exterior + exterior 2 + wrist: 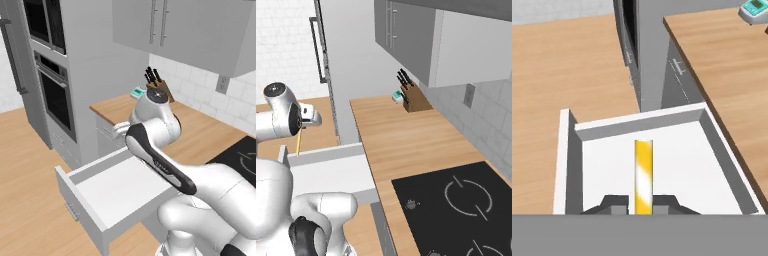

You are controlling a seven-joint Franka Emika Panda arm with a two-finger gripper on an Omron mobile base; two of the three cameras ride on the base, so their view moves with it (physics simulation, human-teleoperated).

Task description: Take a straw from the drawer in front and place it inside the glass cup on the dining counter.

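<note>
The fingers [643,204] are clamping together on the straw [643,175] — a pale yellow stick hanging straight down from the grip, its long axis pointing into the open drawer [567,160] directly underneath. In the right base view the straw [298,142] is dangling above the drawer's interior. The wall-side counter [401,135], carrying a knife block [412,95], is lying beside the drawer — the glass cup is nowhere among these things.

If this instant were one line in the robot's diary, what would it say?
stage: straw lifted | pincer: shut on straw | straw: hangs above open drawer | cup: not reached
</note>
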